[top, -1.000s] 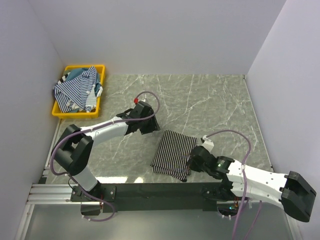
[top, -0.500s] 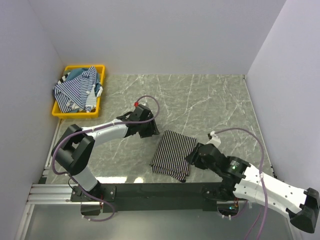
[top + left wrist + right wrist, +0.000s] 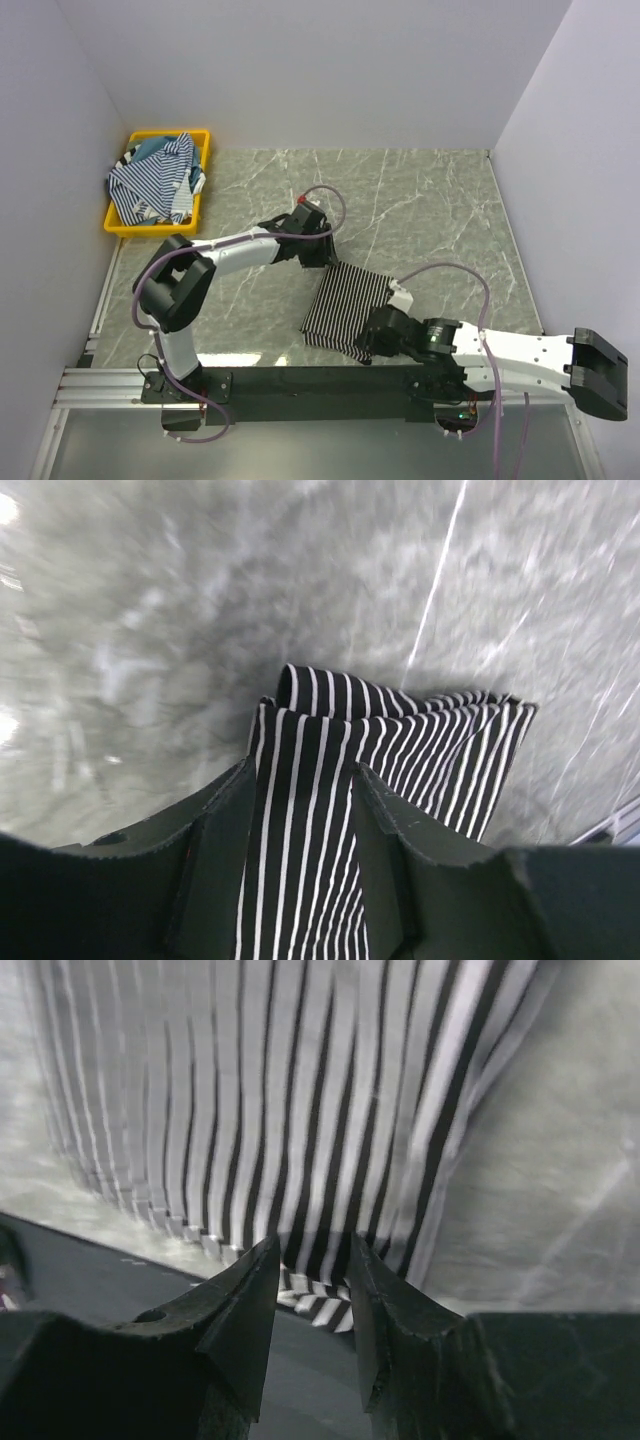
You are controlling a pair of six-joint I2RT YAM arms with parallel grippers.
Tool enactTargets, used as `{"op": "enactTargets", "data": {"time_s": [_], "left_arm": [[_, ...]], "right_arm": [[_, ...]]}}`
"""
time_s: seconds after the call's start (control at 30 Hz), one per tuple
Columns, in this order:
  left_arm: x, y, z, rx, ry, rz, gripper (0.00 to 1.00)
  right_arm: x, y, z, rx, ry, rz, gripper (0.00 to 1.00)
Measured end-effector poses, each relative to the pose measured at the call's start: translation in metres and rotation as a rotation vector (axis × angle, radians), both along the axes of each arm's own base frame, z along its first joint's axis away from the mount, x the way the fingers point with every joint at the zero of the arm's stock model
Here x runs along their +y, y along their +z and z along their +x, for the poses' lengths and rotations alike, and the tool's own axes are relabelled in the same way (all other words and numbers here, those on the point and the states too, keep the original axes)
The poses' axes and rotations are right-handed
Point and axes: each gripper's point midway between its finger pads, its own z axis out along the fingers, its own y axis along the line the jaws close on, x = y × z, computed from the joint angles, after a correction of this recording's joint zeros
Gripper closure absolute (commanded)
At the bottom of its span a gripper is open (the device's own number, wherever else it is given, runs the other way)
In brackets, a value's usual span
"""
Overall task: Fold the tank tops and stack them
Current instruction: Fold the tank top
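Observation:
A folded black tank top with thin white stripes (image 3: 342,305) lies on the marble table near the front edge. My left gripper (image 3: 322,254) is at its far left corner; in the left wrist view (image 3: 305,770) the jaws are open with the striped cloth (image 3: 400,730) lying between and beyond the fingers. My right gripper (image 3: 370,340) is at the top's near right corner; in the right wrist view (image 3: 314,1243) the jaws are open astride the cloth's edge (image 3: 300,1110). Blue-and-white striped tops and a teal one (image 3: 152,180) are heaped in the bin.
The yellow plastic bin (image 3: 120,224) stands at the far left by the left wall. The black base rail (image 3: 300,380) runs along the table's near edge, just under the striped top. Grey marble table (image 3: 430,200) lies to the right and back.
My left gripper has moved right onto the far left corner of the black striped top. My right gripper has moved left and nearer, to the top's near right corner.

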Motion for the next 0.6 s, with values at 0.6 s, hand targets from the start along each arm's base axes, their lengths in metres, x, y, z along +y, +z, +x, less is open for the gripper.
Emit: {"op": "enactTargets", "data": {"time_s": [0.6], "left_arm": [[0.000,-0.033,-0.005,0.063,0.049,0.054,0.49]], "right_arm": [[-0.018,0.000,-0.005,0.025,-0.170,0.160,0.50]]}}
